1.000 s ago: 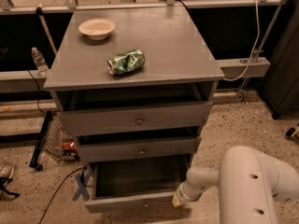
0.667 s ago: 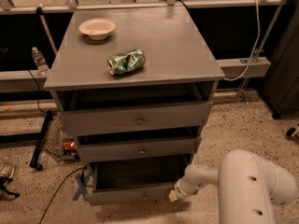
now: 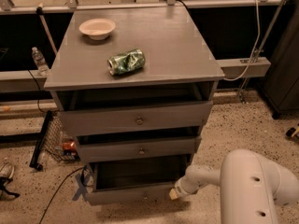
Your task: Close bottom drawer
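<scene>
The bottom drawer is the lowest of three grey drawers in the cabinet. It stands pulled out a short way, its dark inside showing above its narrow front panel. My white arm reaches in from the lower right. My gripper is at the right end of the bottom drawer's front panel, against it. The middle drawer and the top drawer also stand slightly out.
A white bowl and a crushed green can lie on the cabinet top. A water bottle stands at the left. A wire basket and cables lie on the speckled floor to the left.
The bottom drawer has slid inward toward the cabinet. My gripper has moved left and forward with its front panel.
</scene>
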